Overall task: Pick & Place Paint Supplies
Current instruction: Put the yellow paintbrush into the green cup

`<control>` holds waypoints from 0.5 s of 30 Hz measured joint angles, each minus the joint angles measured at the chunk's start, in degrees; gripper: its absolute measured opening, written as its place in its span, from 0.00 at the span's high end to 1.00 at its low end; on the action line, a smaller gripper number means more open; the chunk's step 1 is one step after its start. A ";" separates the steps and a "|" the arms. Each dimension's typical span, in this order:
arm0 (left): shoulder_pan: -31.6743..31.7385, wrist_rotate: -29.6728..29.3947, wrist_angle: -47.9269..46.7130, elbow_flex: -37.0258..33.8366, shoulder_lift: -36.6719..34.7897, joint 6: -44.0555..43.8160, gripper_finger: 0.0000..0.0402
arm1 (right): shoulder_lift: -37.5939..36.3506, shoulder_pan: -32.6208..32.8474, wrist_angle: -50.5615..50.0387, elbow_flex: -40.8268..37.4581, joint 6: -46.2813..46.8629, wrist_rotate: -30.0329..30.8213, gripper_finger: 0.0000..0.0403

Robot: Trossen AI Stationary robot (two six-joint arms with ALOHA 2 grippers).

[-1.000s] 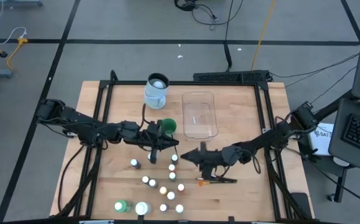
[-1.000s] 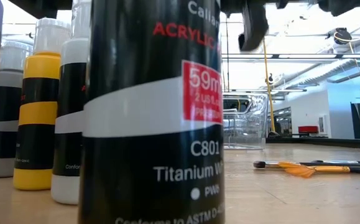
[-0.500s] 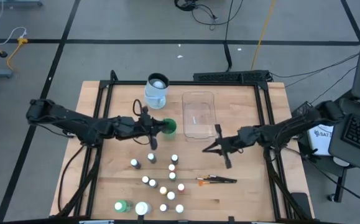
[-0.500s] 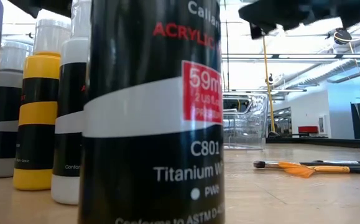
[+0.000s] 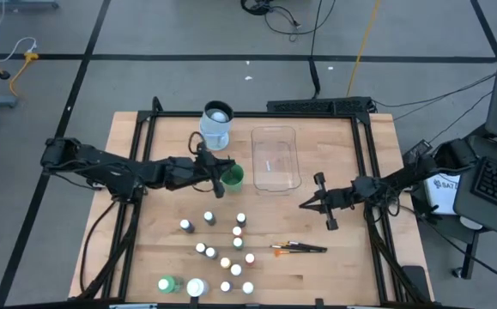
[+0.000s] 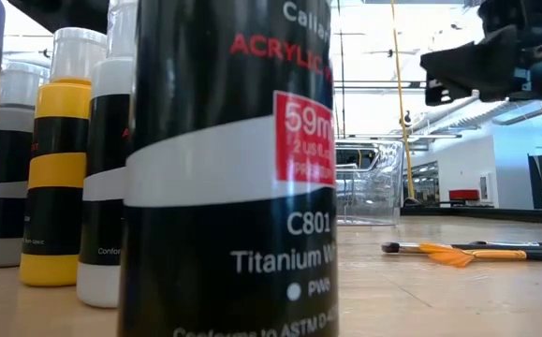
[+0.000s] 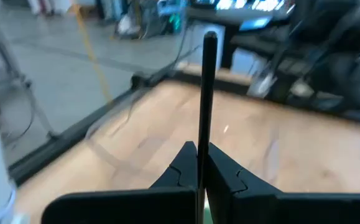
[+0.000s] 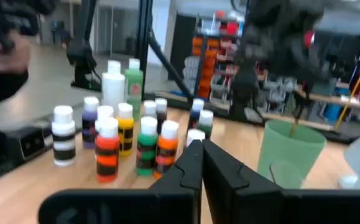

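Wooden table [image 5: 342, 275]; stock listed outward from my jaws.

1. Left gripper [image 7: 198, 154]: clenched on a thin dark brush [image 7: 208, 87], right at the green cup [image 5: 233, 178].
2. Right gripper [image 8: 198, 149]: clenched, empty, near the clear tub [image 5: 275, 159].
3. Loose brushes [image 5: 300, 248]: near my right jaws, away from the tub.
4. Paint bottles [image 8: 125, 134]: farther out, standing clustered.
5. Green bottle [image 5: 167, 283] and white jar [image 5: 196, 287]: farthest.

Progress, by my judgement: barely begun, with nearly everything left to place.

Legible on the titanium white bottle [image 6: 228, 187]: "ACRYLIC", "C801", "Titanium W".
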 joint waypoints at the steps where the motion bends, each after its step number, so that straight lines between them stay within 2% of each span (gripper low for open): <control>1: 0.14 -0.12 -0.08 -0.04 0.43 -0.45 1.00 | -0.04 0.00 1.77 -0.58 0.02 0.00 1.00; 4: 0.30 -0.36 2.04 0.15 2.00 -1.35 1.00 | -0.08 0.00 5.11 -1.26 0.09 -0.07 1.00; 15: 0.75 -1.28 1.84 0.01 6.91 -3.11 1.00 | -0.04 0.00 3.71 -1.34 -1.44 0.09 1.00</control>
